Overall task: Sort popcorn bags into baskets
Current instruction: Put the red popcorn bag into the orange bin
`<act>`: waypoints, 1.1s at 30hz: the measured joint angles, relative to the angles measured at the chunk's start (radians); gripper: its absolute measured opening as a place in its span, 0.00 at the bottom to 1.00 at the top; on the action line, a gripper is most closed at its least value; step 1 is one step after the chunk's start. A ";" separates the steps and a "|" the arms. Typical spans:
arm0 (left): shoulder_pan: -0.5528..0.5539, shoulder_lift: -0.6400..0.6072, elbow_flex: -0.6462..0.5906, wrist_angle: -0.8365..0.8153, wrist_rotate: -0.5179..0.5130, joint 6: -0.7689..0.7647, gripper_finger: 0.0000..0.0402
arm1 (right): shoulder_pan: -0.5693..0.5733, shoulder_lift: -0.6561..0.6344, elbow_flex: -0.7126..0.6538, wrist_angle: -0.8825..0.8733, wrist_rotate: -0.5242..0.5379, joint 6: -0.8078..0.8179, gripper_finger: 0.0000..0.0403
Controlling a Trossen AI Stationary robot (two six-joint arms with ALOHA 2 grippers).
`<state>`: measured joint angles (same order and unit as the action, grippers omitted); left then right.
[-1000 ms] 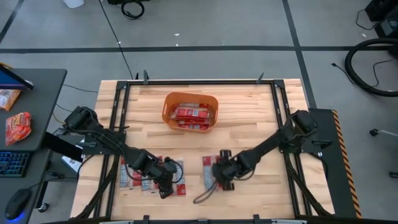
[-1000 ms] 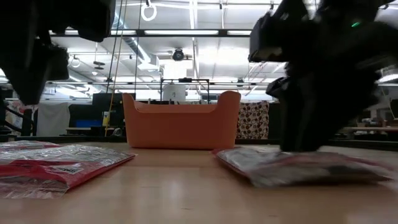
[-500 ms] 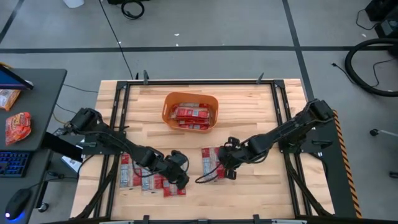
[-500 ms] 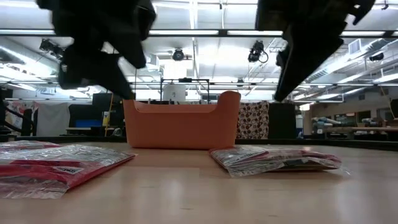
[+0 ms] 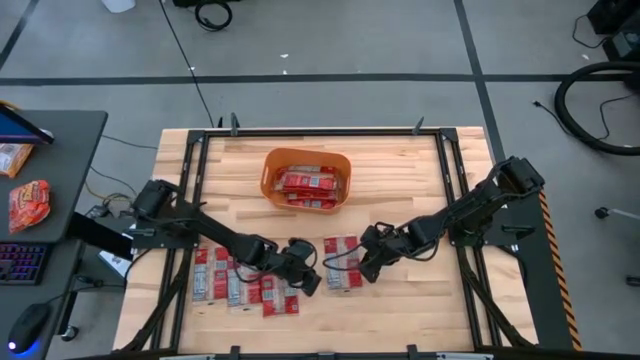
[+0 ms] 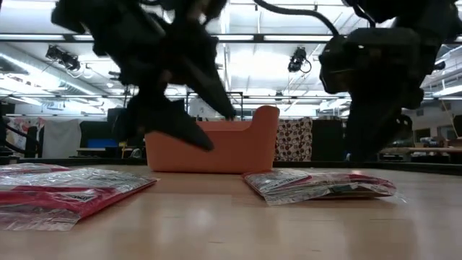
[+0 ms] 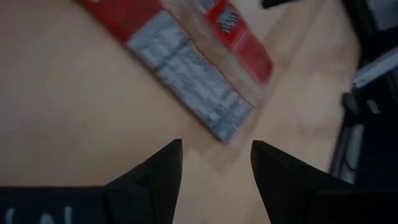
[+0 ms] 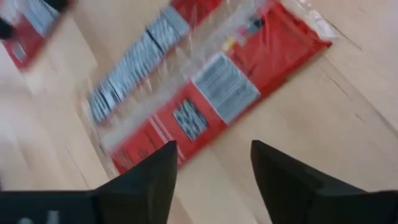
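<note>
An orange basket (image 5: 272,178) stands at the table's far middle with several red popcorn bags (image 5: 306,185) inside. One bag lies flat at the near middle; several more (image 5: 245,288) lie flat at the near left. My left gripper (image 5: 312,282) hovers open between that bag and the left ones, and its wrist view shows a bag (image 7: 198,73) just beyond its fingers. My right gripper (image 5: 363,267) hovers open at the right edge of the middle bag (image 8: 208,93), slanting down toward it. Neither touches a bag.
Black frame rails (image 5: 187,200) run along the table's left and right sides. A side desk (image 5: 60,150) at the left carries a crinkled orange-red packet (image 5: 28,205) and a keyboard (image 5: 20,262). Bare wood lies right of the middle bag.
My left gripper has travelled from over the near-left bags toward the table's right, tipping down near the middle bag. My right gripper has risen off the middle bag, drawn back a little to the right and rolled. That bag stays flat on the table.
</note>
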<state>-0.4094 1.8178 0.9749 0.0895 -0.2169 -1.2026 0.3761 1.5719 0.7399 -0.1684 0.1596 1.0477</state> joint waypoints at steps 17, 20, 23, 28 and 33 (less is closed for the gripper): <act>0.027 0.158 0.003 0.196 -0.005 -0.087 0.48 | -0.063 0.114 -0.006 0.170 -0.040 0.131 0.71; 0.033 0.158 0.003 0.193 -0.012 -0.081 0.48 | -0.063 0.128 -0.007 0.243 -0.044 0.130 0.70; 0.036 0.158 0.002 0.197 -0.006 -0.070 0.48 | -0.065 0.131 -0.009 0.314 -0.052 0.110 0.68; 0.036 0.158 0.002 0.192 -0.003 -0.068 0.48 | -0.068 0.130 -0.009 0.399 -0.063 0.052 0.64; 0.036 0.158 0.001 0.192 -0.001 -0.068 0.48 | -0.073 0.130 -0.009 0.407 -0.099 0.052 0.58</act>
<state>-0.3737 1.9762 0.9760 0.2812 -0.2175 -1.2709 0.3027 1.7016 0.7309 0.2390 0.0606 1.0996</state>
